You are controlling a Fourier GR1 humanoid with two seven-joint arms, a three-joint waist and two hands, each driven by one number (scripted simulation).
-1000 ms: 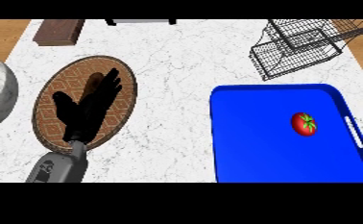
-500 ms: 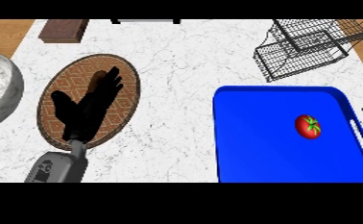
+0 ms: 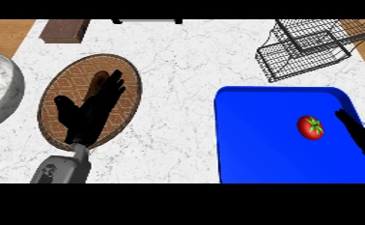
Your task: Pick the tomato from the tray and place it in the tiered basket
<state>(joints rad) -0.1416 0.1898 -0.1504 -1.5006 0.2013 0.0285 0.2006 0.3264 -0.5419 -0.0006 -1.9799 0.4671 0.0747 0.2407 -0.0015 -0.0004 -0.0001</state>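
The red tomato [image 3: 311,127] sits on the blue tray [image 3: 264,137] at lower right. The left hand [image 3: 91,110], fingers spread, hovers at left; the right hand's [image 3: 352,128] fingers cannot be told.

Before me, white marble table [image 3: 185,74]: blue tray [image 3: 264,142], woven mat [image 3: 71,86], wire tiered basket [image 3: 306,50], possibly a metal bowl [image 3: 7,93].

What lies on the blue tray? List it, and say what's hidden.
One tomato sits on the blue tray, near its right side. The right hand shows dark at the right edge and hides the tray beneath it.
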